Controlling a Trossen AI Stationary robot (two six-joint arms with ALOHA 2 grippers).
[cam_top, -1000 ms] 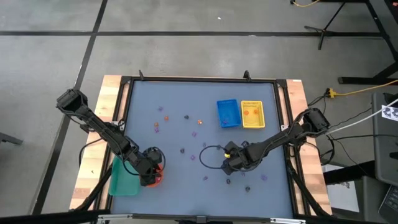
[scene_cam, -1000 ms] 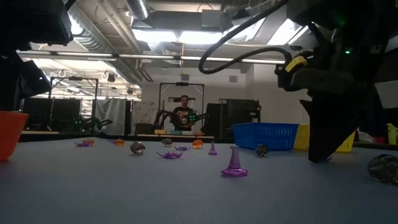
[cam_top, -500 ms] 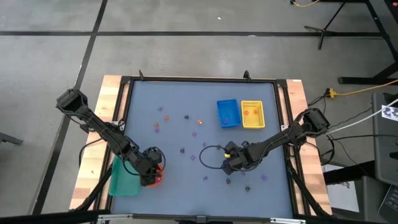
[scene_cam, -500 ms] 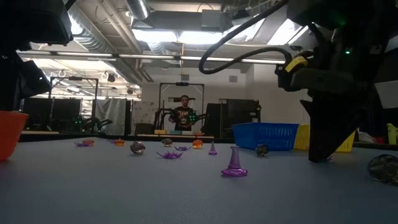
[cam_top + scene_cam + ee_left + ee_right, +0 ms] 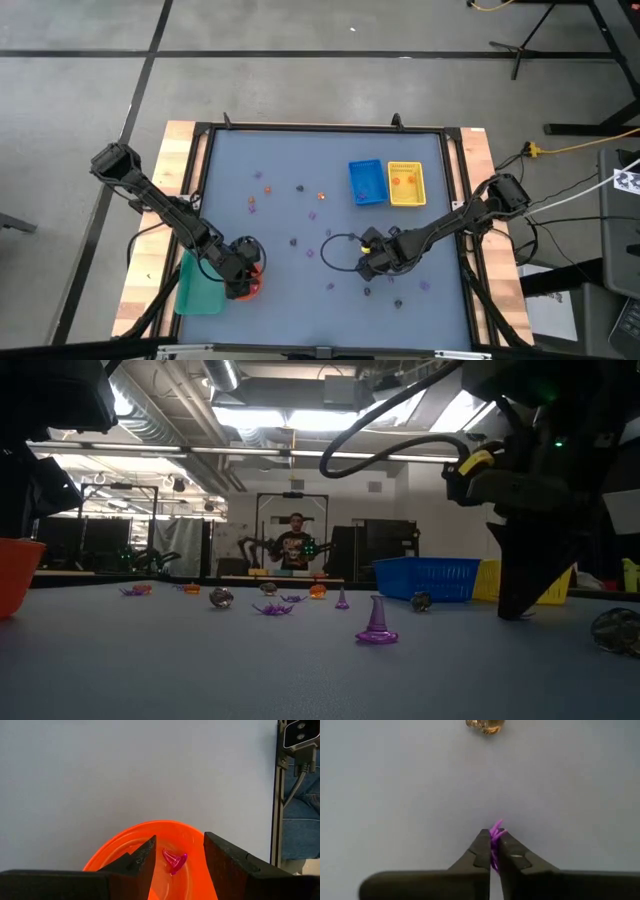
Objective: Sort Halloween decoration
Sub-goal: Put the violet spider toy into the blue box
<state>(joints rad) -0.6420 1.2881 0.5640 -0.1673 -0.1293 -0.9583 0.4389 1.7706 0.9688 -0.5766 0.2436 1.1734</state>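
While most of the decorations lie loose on the table (image 5: 270, 215), the right gripper (image 5: 494, 851) is down on the mat near the table's front right, its fingers pinched shut on a small purple piece (image 5: 495, 831). A dark, brownish piece (image 5: 485, 725) lies a little beyond it, untouched.

At the front left, the left gripper (image 5: 179, 865) hangs over the orange bowl (image 5: 125, 845) with its fingers apart and nothing between them; one purple cone-shaped piece (image 5: 174, 860) lies inside the bowl. A green tray (image 5: 196, 291) sits just beside the bowl, partly hidden by the arm.

Toward the back right stand a blue tray (image 5: 366, 182) and a yellow tray (image 5: 406, 184) side by side; the yellow one seems to hold a few orange bits, though they are too small to tell for certain.

By the look of it the sorting is at an early to middling stage: purple, orange and dark pieces are scattered across the middle of the mat and around the right arm, a purple cone (image 5: 377, 622) and several spider-like shapes among them in the low view. A person (image 5: 296, 545) stands far off in the room behind.
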